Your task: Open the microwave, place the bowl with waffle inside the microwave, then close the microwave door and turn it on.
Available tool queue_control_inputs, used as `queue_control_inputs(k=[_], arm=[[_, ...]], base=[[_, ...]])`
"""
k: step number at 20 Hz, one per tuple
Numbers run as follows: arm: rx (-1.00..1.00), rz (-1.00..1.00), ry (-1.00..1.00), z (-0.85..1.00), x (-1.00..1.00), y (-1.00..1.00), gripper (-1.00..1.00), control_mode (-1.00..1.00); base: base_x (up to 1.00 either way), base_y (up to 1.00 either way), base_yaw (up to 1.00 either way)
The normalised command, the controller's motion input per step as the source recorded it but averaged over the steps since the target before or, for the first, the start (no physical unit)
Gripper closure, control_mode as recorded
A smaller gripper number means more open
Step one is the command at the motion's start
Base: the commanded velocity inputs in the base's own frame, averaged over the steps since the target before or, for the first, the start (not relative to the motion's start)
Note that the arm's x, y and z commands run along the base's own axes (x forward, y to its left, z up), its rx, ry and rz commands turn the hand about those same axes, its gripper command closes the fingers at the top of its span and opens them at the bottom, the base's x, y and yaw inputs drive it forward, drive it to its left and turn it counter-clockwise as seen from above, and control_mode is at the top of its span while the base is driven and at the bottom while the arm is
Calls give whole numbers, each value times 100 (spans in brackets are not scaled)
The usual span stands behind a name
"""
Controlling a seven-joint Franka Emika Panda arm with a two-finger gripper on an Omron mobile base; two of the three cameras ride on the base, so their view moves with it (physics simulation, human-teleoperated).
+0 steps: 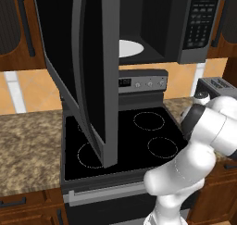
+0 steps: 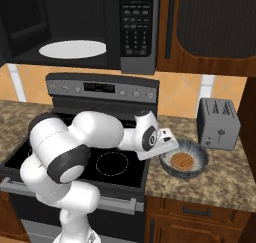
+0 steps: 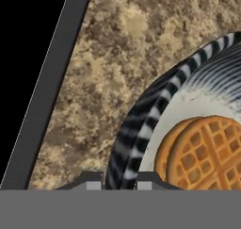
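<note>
The microwave (image 1: 199, 25) (image 2: 135, 27) hangs above the stove, its white turntable (image 2: 72, 49) bare. The microwave door (image 1: 92, 71) stands swung wide out to the left. The grey-blue bowl (image 2: 197, 159) rests on the counter right of the stove, with the waffle (image 2: 182, 161) lying flat in it. My gripper (image 2: 167, 146) is at the bowl's left rim. In the hand view my gripper (image 3: 120, 182) has one fingertip on each side of the striped rim of the bowl (image 3: 141, 115), shut on it, with the waffle (image 3: 207, 152) just inside.
A grey toaster (image 2: 218, 123) stands close behind the bowl on the right. The black stove top (image 2: 115, 164) lies left of the bowl, under the arm. The open door reaches down over the stove's left burners (image 1: 90, 154). Speckled counter (image 3: 117, 58) surrounds the bowl.
</note>
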Motion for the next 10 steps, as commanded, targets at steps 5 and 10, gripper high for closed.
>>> queue_control_inputs(k=[5, 10], arm=[[-1, 11, -13, 49, -47, 56, 100, -100], [-9, 31, -5, 98, -24, 76, 100, -100]], base=[[0, 0, 0], [0, 0, 0]])
